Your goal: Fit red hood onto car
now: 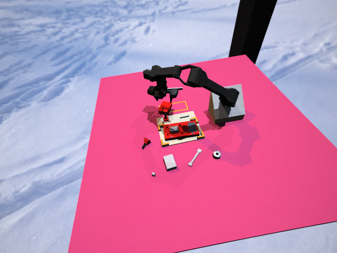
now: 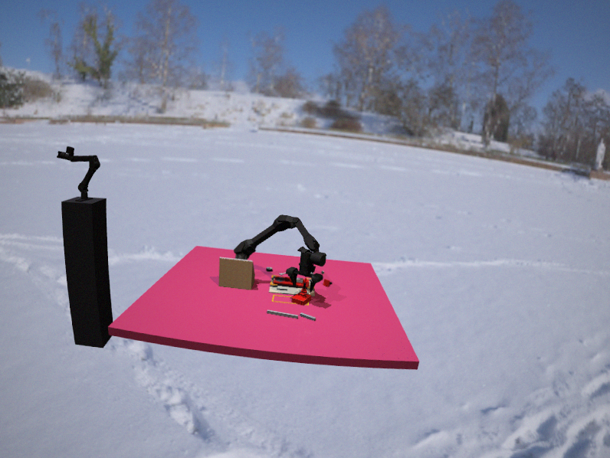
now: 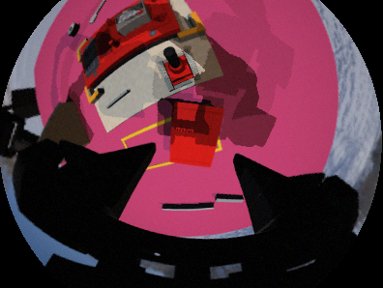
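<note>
The red hood (image 1: 164,107) (image 2: 301,299) (image 3: 195,140) lies on the table beside the jig, partly over the yellow outline. My gripper (image 1: 164,100) (image 2: 303,289) (image 3: 195,152) is wide open and empty, pointing down above the hood. In the wrist view the fingertips stand left and right of the hood, with a gap on each side. The jig (image 1: 174,117) (image 3: 140,79) holds the red chassis (image 1: 178,134) (image 3: 164,25). The grey engine block (image 1: 174,129) (image 3: 131,14) sits on its deck, with small pegs around it. The hood's corner holes cannot be made out.
A red part with a black knob (image 1: 165,119) (image 3: 178,70) stands on the jig close to the hood. Grey bars (image 2: 282,314) (image 3: 188,207) lie beyond the hood. A white block (image 1: 169,162), a bar (image 1: 194,157) and a wheel (image 1: 216,154) lie near the jig. A large box (image 2: 236,272) stands nearby.
</note>
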Robot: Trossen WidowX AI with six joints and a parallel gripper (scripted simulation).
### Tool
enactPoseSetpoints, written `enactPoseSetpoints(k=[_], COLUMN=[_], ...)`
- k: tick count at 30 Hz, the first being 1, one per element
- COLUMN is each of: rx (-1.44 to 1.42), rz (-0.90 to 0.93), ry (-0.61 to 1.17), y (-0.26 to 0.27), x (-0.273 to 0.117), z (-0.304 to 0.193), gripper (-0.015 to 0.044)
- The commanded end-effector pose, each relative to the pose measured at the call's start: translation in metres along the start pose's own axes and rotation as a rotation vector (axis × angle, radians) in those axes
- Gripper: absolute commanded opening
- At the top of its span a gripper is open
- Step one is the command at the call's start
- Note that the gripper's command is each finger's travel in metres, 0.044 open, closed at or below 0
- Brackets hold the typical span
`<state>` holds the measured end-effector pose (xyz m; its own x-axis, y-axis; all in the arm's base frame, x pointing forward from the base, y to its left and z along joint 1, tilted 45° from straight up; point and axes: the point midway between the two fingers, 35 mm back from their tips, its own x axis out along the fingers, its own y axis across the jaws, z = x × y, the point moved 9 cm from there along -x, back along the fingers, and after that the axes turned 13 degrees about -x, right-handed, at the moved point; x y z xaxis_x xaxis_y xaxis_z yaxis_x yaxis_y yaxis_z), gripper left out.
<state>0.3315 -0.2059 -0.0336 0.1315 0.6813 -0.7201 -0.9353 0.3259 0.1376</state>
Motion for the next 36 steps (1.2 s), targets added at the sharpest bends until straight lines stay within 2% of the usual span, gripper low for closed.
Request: enactPoseSetpoints(k=[1,36], rx=[0.004,0.004], rz=[-0.003,-0.002], ry=[-0.006,-0.007], y=[0.000,0.001], x=[0.003,0.025], z=[0.000,0.001], gripper=[0.0440,0.0440])
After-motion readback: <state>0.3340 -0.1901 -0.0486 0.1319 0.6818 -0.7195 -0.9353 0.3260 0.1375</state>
